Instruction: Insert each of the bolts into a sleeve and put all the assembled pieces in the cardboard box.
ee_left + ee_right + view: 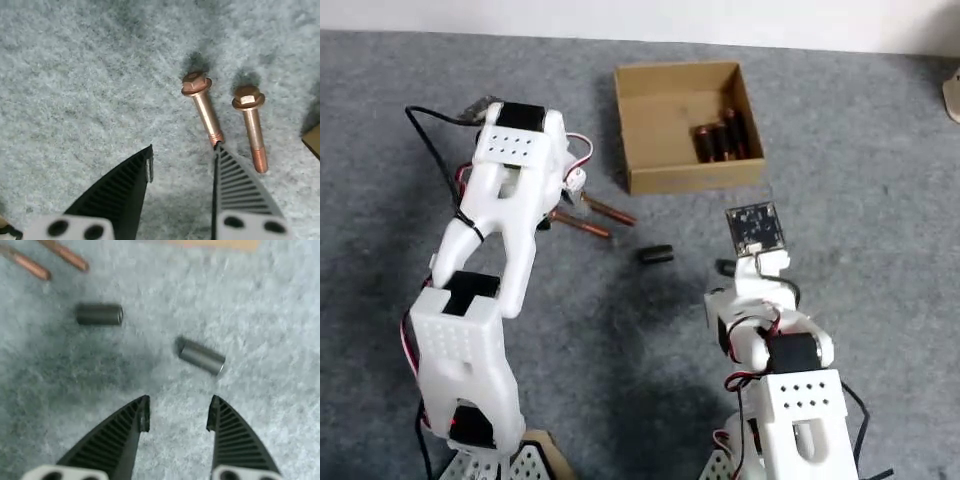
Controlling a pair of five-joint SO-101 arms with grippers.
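Note:
Two copper bolts [202, 107] [252, 127] lie side by side on the grey carpet, seen from above as bolts [610, 210] [582, 225] beside the left arm. My left gripper [183, 150] is open just short of them, one fingertip [218, 150] above the nearer bolt's threaded end. Two dark sleeves [99, 314] [201, 355] lie loose ahead of my open right gripper [179, 407], which holds nothing. One sleeve [656, 255] lies mid-carpet. The cardboard box [650, 100] at the back holds several assembled pieces [725, 140].
The box's front wall [695, 178] stands just beyond the bolts and sleeves. Its corner [312, 140] shows close to the farther bolt. Bare carpet [860, 230] spreads to the right of the right arm.

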